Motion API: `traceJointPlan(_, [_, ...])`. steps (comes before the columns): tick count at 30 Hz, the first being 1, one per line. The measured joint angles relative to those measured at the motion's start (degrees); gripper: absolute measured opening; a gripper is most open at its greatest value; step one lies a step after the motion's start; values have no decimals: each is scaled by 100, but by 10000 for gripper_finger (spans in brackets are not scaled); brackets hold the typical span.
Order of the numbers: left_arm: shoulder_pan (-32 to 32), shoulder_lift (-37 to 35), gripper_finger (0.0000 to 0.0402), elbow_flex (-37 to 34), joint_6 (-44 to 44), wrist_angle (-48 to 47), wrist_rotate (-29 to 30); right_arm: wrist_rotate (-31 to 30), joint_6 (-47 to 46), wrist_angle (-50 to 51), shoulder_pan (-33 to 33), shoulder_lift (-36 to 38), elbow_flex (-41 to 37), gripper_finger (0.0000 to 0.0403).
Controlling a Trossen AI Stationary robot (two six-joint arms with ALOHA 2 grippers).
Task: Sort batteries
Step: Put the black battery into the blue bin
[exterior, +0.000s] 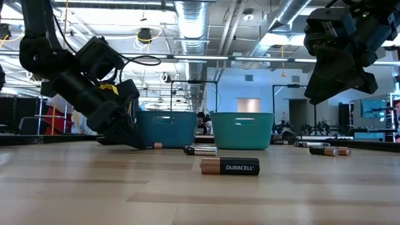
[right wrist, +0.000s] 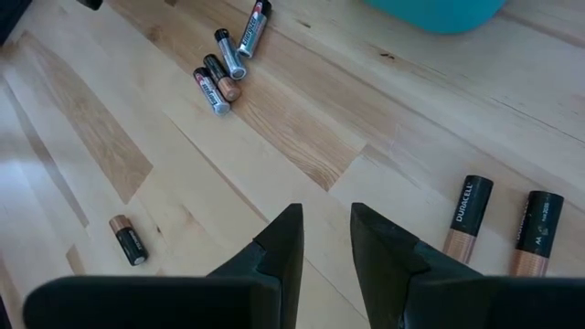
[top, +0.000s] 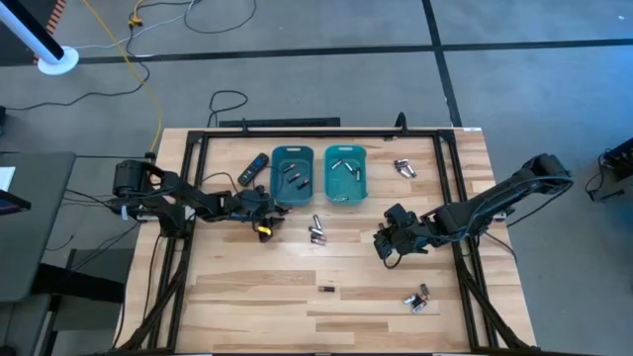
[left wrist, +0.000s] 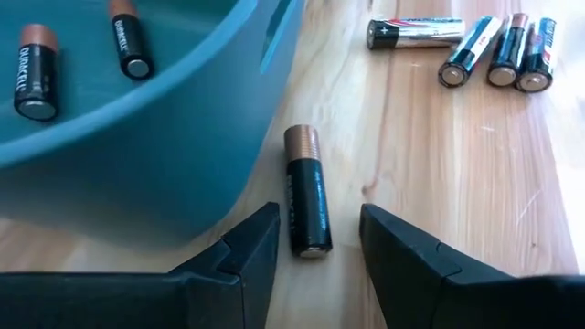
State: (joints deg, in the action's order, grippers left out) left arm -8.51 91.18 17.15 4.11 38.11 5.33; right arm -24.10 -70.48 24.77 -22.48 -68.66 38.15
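A: Where is the left gripper (left wrist: 315, 242)?
B: Low at the table, just beside the front wall of the left bin (top: 293, 176). Its fingers (left wrist: 251, 251) stand apart with nothing held.

A: And the nearest cell?
B: 1 dark copper-tipped battery (left wrist: 305, 190) lies flat on the wood, right by the bin wall. Its near end sits between the 2 fingertips, touching neither as far as I can see; its copper end points away from the gripper.

A: Other cells near it?
B: A cluster (left wrist: 484, 47) of 4 lies farther out on the table, and 3 dark cells (left wrist: 37, 70) rest inside the left bin.

A: The right gripper (right wrist: 326, 239)?
B: Raised above the table, right of centre, in front of the right bin (top: 345, 173). Its jaws show a narrow gap and hold nothing.

A: What lies around it?
B: 2 dark cells (right wrist: 467, 227) lie side by side just off to one side of its fingers. A lone cell (right wrist: 128, 239) lies well apart on the other side, with a small heap (right wrist: 228, 57) farther off.

A: Anything else?
B: A remote (top: 253, 168) lies left of the bins.
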Motion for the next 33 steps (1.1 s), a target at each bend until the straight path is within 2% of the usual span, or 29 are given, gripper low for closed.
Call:
traceJointPlan(4, [9,-1,127,7,85,-107,78,2,-2,-4,0,-2,0,111])
traceJointPlan(10, [209,-7,44,15,41,-338,57,0,-2,-10,-1,0,0,111])
traceJointPlan(15, [526,-4,42,11,171,-421,-243,0,-2,-8,0,-2,0,111])
traceJointPlan(20, [812,-117,42,-13,453,-70,-358,0,0,-4,0,0,0,111])
traceJointPlan(23, [837,-399,42,-5,723,332,-487,1,0,1,0,-2,0,111])
traceJointPlan(26, [791,-935,42,218,612,349,-421,0,0,3,0,-2,0,111])
traceJointPlan(29, [665,-1501,42,657,469,-310,-223,2,2,3,0,-2,0,111])
traceJointPlan(33, [125,-2063,42,1769,43,-2442,333,1,0,5,0,-2,0,111])
